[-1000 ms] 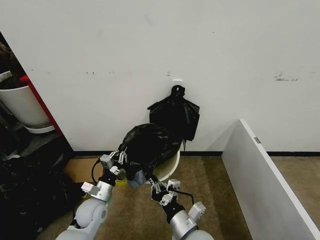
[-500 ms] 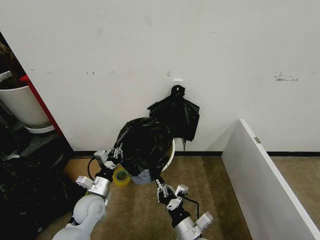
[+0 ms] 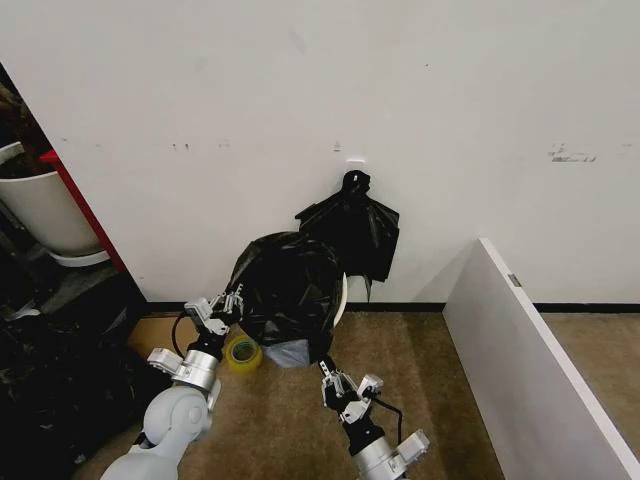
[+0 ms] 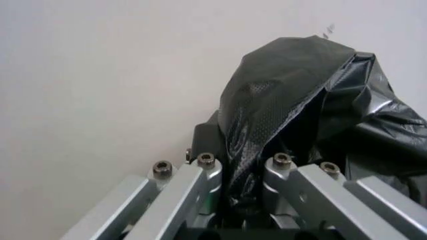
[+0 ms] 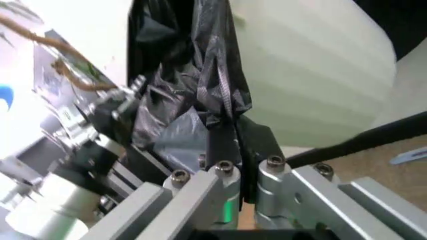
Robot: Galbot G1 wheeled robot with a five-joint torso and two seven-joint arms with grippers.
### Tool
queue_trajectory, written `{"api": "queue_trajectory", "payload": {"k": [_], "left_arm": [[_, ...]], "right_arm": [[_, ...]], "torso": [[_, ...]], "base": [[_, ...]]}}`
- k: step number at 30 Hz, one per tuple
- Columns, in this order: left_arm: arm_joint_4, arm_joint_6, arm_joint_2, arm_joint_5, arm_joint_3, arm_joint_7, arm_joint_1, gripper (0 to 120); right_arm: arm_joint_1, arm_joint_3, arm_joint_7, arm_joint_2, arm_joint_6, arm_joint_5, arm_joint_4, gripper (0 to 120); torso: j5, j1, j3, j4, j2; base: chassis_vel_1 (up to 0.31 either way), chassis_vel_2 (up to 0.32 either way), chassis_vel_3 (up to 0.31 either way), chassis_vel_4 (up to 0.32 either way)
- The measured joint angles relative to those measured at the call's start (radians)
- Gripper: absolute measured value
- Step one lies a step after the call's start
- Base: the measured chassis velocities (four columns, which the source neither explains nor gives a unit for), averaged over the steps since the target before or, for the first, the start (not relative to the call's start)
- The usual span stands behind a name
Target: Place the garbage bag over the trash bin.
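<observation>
While we scan the head view from its left edge, we first meet a big white pot with a red part (image 3: pixel 45 205) in the upper left of the frame, standing well apart from the work. Low in the frame, left of centre, our left gripper (image 3: pixel 226 303) reaches up to the left flank of the large, thin, glossy black plastic garbage bag (image 3: pixel 288 288); in the left wrist view its fingers (image 4: pixel 203 172) stand narrow with black film (image 4: pixel 293 110) pinched between them. Just beside that gripper, on the brown carpet (image 3: pixel 450 400), lies a yellow-green roll of tape (image 3: pixel 241 352).

At the centre of the frame the bag is draped over the round cream-white plastic trash bin (image 3: pixel 343 292), which leans tilted against the white wall (image 3: pixel 300 90); we see only a pale sliver of the bin at the bag's right edge, and the bag hangs down its front nearly to the floor. In the right wrist view the bin's ribbed cream wall (image 5: pixel 313 80) shows bare beside the crinkled film (image 5: pixel 200 85).

Above and right of the bag, a bunch of black bags knotted at the top (image 3: pixel 350 225) hangs on the wall. Below the bag, near the bottom centre, our right gripper (image 3: pixel 340 385) sits low, clear of the bin; in the right wrist view its fingers (image 5: pixel 223 172) are nearly closed on a dark fold of the bag's hem. Along the right side runs a slanted white panel (image 3: pixel 530 350).
</observation>
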Motion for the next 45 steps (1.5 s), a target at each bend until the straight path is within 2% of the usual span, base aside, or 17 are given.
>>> {"api": "queue_trajectory", "payload": {"k": [9,19,27,30,32,33,35,39,45], "left_arm": [[-0.022,0.029,0.006,-0.027,0.000,0.003,0.006,4],[-0.054,0.073,0.009,-0.026,-0.002,0.045,0.032,4],[-0.086,0.091,0.008,0.003,0.010,0.053,0.055,4],[-0.086,0.088,0.019,0.041,0.016,0.066,0.066,4],[-0.081,0.082,0.026,0.056,0.017,0.068,0.068,4],[-0.076,0.076,0.033,0.065,0.017,0.070,0.068,4],[-0.074,0.075,0.034,0.067,0.017,0.071,0.068,4],[-0.057,0.048,0.052,0.107,0.022,0.080,0.065,4],[-0.043,0.034,0.054,0.124,0.030,0.080,0.055,4]], "right_arm": [[0.038,0.010,0.004,0.021,0.010,-0.017,-0.085,0],[0.083,0.040,0.006,0.046,0.022,-0.004,-0.169,0],[0.121,0.050,0.010,0.075,0.063,-0.133,-0.243,0],[0.122,0.054,0.081,0.073,0.058,-0.223,-0.243,0],[0.116,0.065,0.108,0.062,0.052,-0.272,-0.237,5],[0.109,0.075,0.128,0.050,0.046,-0.310,-0.229,11],[0.106,0.077,0.135,0.046,0.043,-0.322,-0.226,11],[0.062,0.091,0.317,-0.011,-0.071,-0.486,-0.150,31],[0.015,0.079,0.488,-0.059,-0.181,-0.547,-0.069,50]], "torso": [[0.0014,0.000,0.000,0.0000,0.000],[0.0006,0.000,0.000,0.0000,0.000],[0.0006,0.000,0.000,-0.0001,0.000],[0.0007,0.000,0.000,0.0002,0.000],[0.0007,0.000,0.000,0.0000,0.000],[0.0006,0.000,0.000,0.0000,0.000],[0.0006,0.000,0.000,0.0000,0.000],[0.0007,0.000,0.000,0.0000,0.000],[0.0006,0.000,0.000,-0.0002,0.000]], "base": [[0.000,0.000,0.000,0.000],[0.000,0.000,0.000,0.000],[0.000,0.000,0.000,0.000],[0.000,0.000,0.000,0.000],[0.000,0.000,0.000,0.000],[0.000,0.000,0.000,0.000],[0.000,0.000,0.000,0.000],[0.000,0.000,0.000,0.000],[0.000,0.000,0.000,0.000]]}}
